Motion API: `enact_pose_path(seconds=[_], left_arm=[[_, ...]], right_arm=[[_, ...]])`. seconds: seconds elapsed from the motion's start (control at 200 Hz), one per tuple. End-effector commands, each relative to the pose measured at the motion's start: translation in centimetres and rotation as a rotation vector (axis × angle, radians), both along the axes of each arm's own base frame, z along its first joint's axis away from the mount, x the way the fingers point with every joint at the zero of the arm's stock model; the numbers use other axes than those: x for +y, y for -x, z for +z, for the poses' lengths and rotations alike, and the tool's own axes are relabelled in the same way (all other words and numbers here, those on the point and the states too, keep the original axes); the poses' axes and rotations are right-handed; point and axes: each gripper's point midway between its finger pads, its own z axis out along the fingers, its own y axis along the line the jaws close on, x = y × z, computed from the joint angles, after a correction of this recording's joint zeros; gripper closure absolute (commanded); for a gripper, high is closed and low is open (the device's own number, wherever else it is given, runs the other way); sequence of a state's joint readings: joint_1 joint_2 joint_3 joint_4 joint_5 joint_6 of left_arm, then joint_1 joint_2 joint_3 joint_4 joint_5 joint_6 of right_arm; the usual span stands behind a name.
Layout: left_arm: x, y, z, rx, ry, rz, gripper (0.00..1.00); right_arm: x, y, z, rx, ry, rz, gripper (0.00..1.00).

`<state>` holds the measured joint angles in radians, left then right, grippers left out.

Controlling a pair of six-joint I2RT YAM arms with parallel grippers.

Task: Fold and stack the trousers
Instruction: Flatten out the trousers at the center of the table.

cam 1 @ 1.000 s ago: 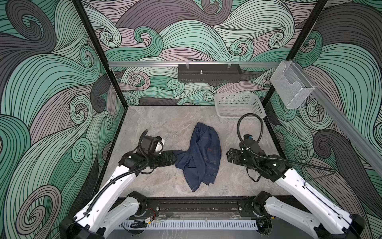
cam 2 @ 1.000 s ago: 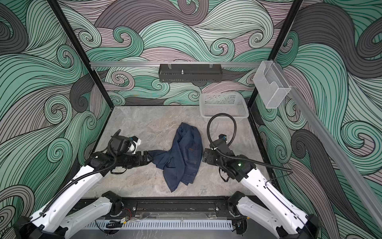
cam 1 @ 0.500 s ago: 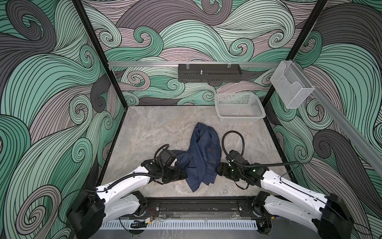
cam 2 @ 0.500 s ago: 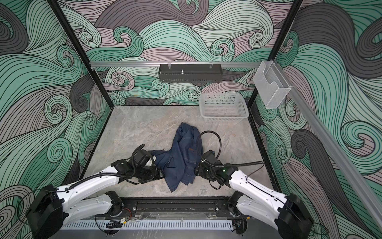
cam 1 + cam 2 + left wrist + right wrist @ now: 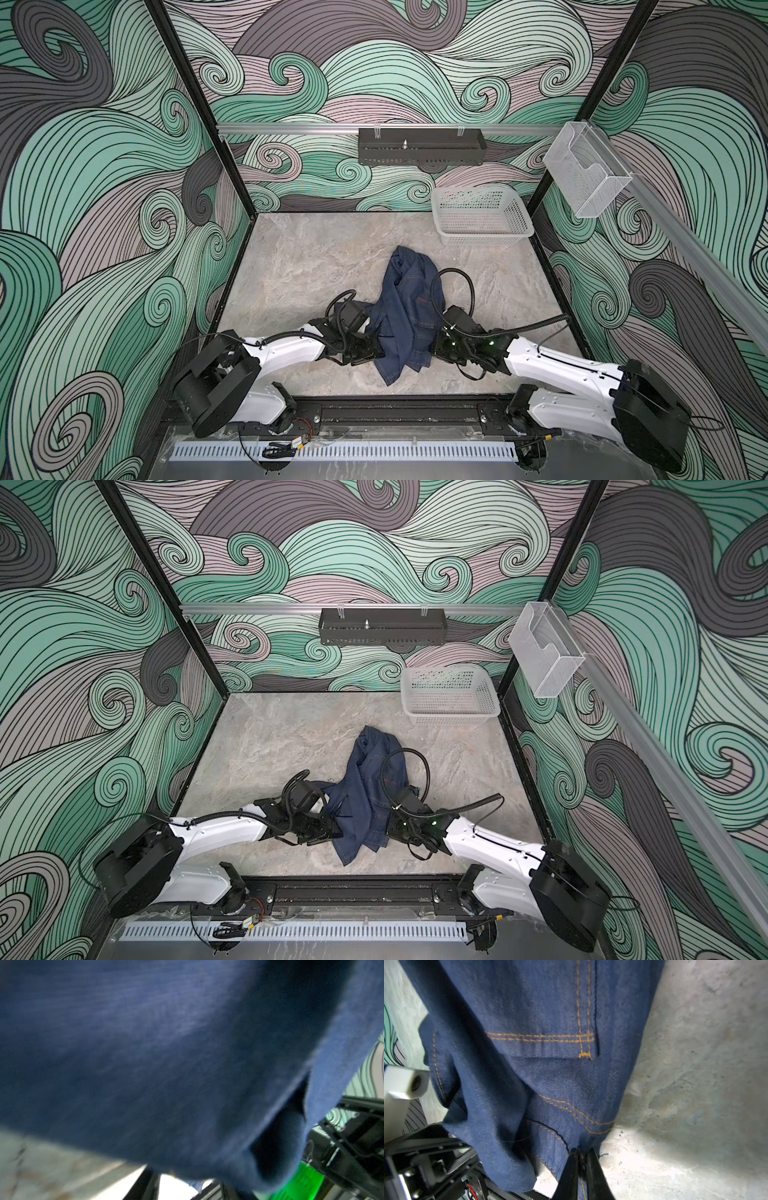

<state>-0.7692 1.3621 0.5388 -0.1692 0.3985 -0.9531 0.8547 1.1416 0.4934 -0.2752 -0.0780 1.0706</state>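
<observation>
While my right gripper (image 5: 581, 1153) pinches the trousers (image 5: 409, 299) at lower right, I cannot tell if the left gripper (image 5: 376, 355) opposite grips; the bundle's long axis runs up-frame between them.

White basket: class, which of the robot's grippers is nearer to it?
Right. The right gripper grips the trousers' edge on the white basket's side; the left gripper is at their opposite edge, farther off.
</observation>
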Motion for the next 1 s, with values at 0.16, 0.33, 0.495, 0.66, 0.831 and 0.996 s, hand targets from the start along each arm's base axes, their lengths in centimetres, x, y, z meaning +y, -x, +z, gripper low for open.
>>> enact_pose_path(seconds=[0.16, 0.33, 0.495, 0.66, 0.831, 0.996], left_arm=[[-0.1, -3.0, 7.4, -0.196, 0.040, 0.015, 1.00], [5.0, -5.8, 15.6, -0.430, -0.039, 0.119, 1.00], [11.6, -7.1, 23.5, -0.643, -0.122, 0.253, 1.00], [17.0, -7.7, 28.9, -0.765, -0.274, 0.354, 1.00], [22.5, -7.8, 33.5, -0.877, -0.488, 0.471, 1.00], [25.5, -8.9, 36.7, -0.937, -0.618, 0.539, 1.00]], right_arm=[[-1.3, -1.2, 4.8, -0.129, 0.023, -0.005, 1.00], [-4.1, -2.9, 11.0, -0.271, -0.010, -0.087, 1.00], [-8.2, -4.2, 17.6, -0.406, -0.023, -0.194, 1.00], [-11.2, -5.2, 23.2, -0.518, -0.003, -0.265, 1.00], [-14.2, -6.2, 27.3, -0.606, 0.124, -0.314, 1.00], [-16.2, -8.2, 30.0, -0.653, 0.234, -0.358, 1.00]])
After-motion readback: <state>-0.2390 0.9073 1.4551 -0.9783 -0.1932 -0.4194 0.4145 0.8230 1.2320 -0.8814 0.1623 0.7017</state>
